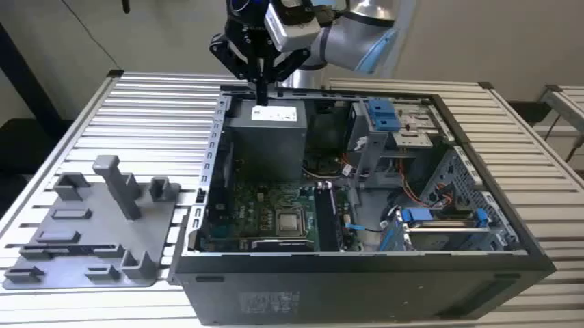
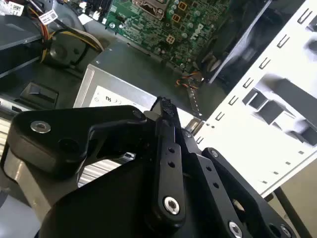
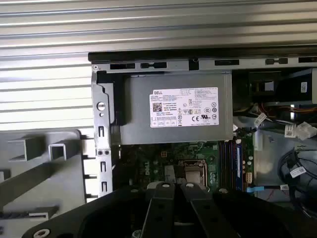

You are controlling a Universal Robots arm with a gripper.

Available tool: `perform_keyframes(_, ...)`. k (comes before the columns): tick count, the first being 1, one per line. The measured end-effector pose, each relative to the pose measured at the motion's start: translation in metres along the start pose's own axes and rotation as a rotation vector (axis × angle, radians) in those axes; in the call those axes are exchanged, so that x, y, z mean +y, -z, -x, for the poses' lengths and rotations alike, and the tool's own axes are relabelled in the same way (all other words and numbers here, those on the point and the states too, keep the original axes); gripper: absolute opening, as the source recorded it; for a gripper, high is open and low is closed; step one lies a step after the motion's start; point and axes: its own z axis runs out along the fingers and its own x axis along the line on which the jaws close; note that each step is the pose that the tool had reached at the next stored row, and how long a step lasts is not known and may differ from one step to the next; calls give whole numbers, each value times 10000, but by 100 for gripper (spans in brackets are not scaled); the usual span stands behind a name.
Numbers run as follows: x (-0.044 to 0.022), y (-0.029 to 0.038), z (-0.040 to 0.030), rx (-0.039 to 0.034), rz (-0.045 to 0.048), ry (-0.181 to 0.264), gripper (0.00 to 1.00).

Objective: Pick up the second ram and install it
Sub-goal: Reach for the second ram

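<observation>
My gripper (image 1: pixel 262 98) hangs above the back of the open computer case (image 1: pixel 474 225), over the grey power supply (image 1: pixel 267 137). Its black fingers (image 2: pixel 168 148) press together with nothing between them, and the gripper (image 3: pixel 174 185) points down at the power supply. A thin dark strip that looks like the second ram (image 1: pixel 68 249) lies flat in a groove of the grey tray (image 1: pixel 100 225) at the exterior view's left, far from the gripper. A dark stick (image 1: pixel 323 215) stands in the slots beside the silver chip (image 1: pixel 291 221).
The case sits on a white slatted table (image 1: pixel 137 102). The tray has a tall upright post (image 1: pixel 114 184) and shorter blocks. Inside the case are blue drive brackets (image 1: pixel 383 113), loose cables (image 1: pixel 411 198) and a metal drive cage at the exterior view's right.
</observation>
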Motion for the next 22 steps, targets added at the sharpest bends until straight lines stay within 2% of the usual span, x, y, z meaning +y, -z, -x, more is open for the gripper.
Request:
perform_keyframes(8,0,1,-4,8,-2,0,11)
perform_keyframes(11,-2,1,-25,13,-2,-1,11)
perform_keyframes(16,-5,2,-77,21,-2,-1,11)
perform_keyframes(22,-14,4,-198,36,-2,-2,11)
